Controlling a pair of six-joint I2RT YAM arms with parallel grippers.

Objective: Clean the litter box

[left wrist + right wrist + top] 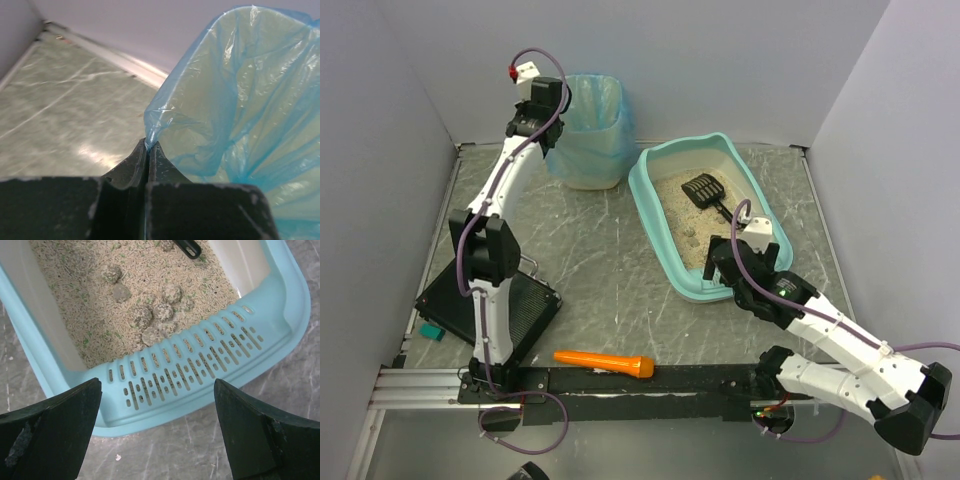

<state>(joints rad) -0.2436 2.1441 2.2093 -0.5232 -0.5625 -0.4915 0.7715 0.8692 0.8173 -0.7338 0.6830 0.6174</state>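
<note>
My left pincer (148, 149) pinches the thin bag (240, 90); a hard tug could tear it or topple the bin (586, 172). My right pincer (157, 385) gapes above the litter box (280, 305).

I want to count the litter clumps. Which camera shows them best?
The right wrist view: the clumps lie close and sharp in the litter box, behind its slotted lip. Top external gives only faint dark spots. The left wrist view shows the blue bag, floor and walls, but no clumps.

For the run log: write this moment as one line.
left pincer: shut on blue bag | right pincer: open, above litter box lip | scoop: in litter
</note>
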